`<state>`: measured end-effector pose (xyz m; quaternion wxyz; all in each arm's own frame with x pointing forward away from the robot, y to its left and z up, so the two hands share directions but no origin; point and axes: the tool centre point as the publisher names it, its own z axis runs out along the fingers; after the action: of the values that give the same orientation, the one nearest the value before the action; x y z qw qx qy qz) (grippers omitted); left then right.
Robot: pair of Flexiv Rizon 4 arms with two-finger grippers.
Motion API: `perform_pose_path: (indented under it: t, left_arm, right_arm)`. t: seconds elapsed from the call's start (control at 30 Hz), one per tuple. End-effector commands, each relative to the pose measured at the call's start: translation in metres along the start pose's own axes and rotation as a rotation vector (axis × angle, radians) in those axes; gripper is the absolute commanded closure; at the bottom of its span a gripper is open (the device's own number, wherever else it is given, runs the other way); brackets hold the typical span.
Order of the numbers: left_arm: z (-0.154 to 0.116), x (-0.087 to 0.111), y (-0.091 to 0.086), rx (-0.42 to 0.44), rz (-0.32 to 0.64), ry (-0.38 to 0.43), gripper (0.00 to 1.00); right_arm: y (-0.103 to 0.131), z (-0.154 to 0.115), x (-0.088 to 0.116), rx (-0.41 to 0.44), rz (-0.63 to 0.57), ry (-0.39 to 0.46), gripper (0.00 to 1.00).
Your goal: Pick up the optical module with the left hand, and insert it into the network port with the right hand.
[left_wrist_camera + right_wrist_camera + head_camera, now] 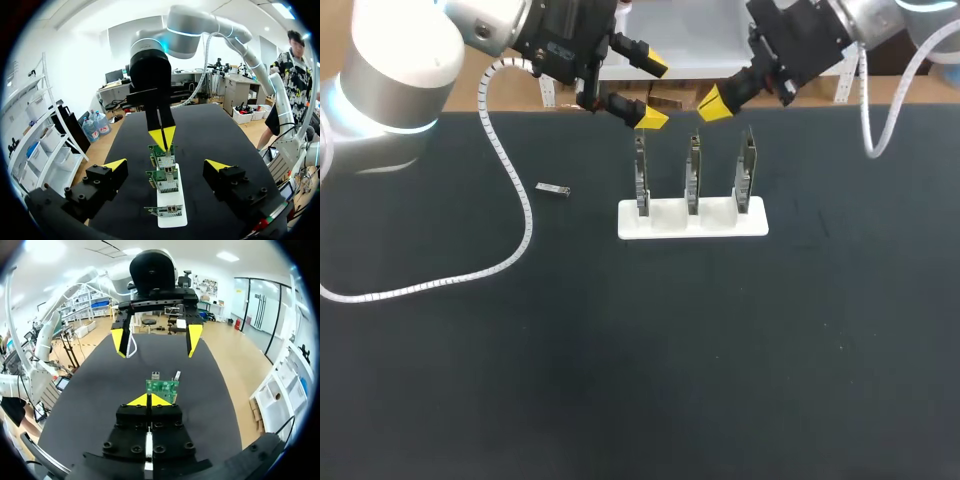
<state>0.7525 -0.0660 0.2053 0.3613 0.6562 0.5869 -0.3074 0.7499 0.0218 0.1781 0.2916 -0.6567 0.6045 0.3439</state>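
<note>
The worktop (620, 350) is a broad, matte black sheet. Both arms come in over its far edge, smooth grey-white shells ending in blocky black heads. A ribbed white spiral cable (510, 180) trails from the left arm down onto the dark surface.

The left pincer (653, 93) hangs above the leftmost board with its wedge-shaped yellow tips spread wide and nothing between them. In its own wrist view the row of boards runs through the gap between the tips. The right pincer (713, 103) is near it above the holder. Its two tips are pressed together into a single yellow point and grip nothing.

A flat, glossy white rectangular holder (692, 218) sits mid-worktop. It carries three thin green circuit boards (692, 172) standing upright in a row, each with small metal port cages.

The optical module (552, 189), a small silvery oblong bar, lies flat on the worktop. It is well apart from the holder, on its left, and nothing touches it.
</note>
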Motion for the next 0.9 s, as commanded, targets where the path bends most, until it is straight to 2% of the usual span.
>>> perform_pose_path:
  t: [0.03,0.1,0.13,0.17,0.2,0.43,0.83,0.9]
  left_arm:
    - [0.0,-0.001,0.002,0.004,-0.003,0.007,0.0]
    - [0.0,-0.001,0.002,0.004,-0.003,0.007,0.0]
    - [0.0,-0.001,0.002,0.004,-0.003,0.007,0.0]
    - [0.0,-0.001,0.002,0.004,-0.003,0.007,0.0]
    - [0.0,-0.001,0.002,0.004,-0.003,0.007,0.0]
    - [0.0,-0.001,0.002,0.004,-0.003,0.007,0.0]
    - [0.0,-0.001,0.002,0.004,-0.003,0.007,0.0]
    - [0.0,-0.001,0.002,0.004,-0.003,0.007,0.0]
  right_arm:
    - [0.023,-0.019,0.0,0.076,0.007,0.018,0.85]
    - [0.028,-0.028,-0.001,0.096,0.01,0.03,0.78]
    - [0.03,-0.032,-0.001,0.098,0.008,0.033,0.67]
    - [0.031,-0.035,-0.002,0.107,0.013,0.042,0.16]
    - [0.032,-0.039,-0.002,0.114,0.015,0.043,0.0]
    - [0.039,-0.053,0.002,0.137,0.024,0.054,0.0]
    - [0.039,-0.081,0.015,0.02,-0.01,0.008,0.0]
    - [0.039,-0.085,0.016,0.004,-0.013,0.022,0.0]
